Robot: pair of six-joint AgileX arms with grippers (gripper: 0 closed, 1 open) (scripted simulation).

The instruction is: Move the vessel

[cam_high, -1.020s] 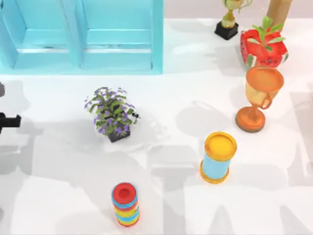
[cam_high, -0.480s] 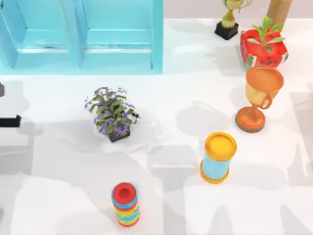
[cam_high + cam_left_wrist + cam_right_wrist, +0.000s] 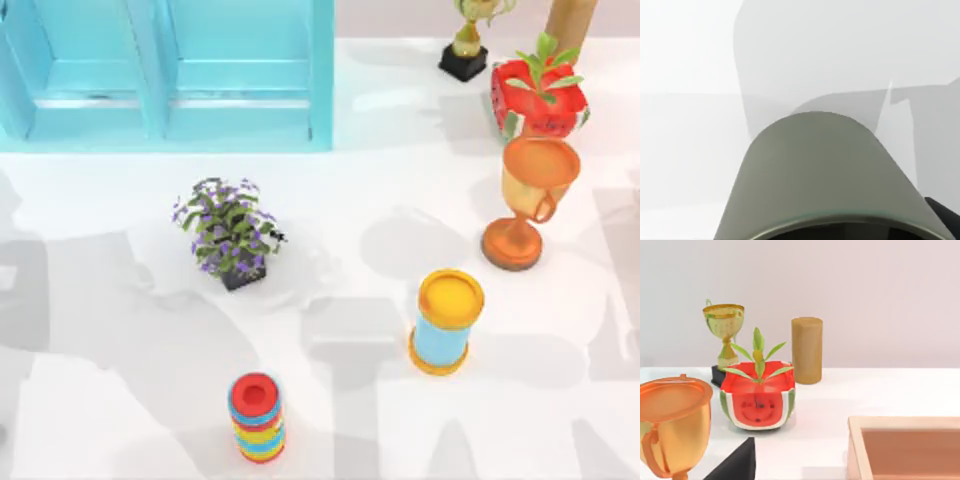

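One orange trophy-style cup, upright w/ handle.

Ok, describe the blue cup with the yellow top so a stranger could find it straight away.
Start at the big turquoise cabinet at the table's back left, then look toward the front right. There stands the blue cylinder cup, in front of the orange trophy. Its yellow top and base rim set it apart.

Table: smooth, matt white. 
Cabinet: painted turquoise, satin. 
Orange trophy cup: glossy, metallic sheen. 
Gold trophy: shiny metal look, dark matt base. 
Watermelon planter: glossy, ceramic-like. 
Tan cylinder: matt, cork- or wood-like. 
Yellow-lidded blue canister: smooth plastic look. 
Striped ring stack: glossy plastic look. 
Wooden box: pale, matt.
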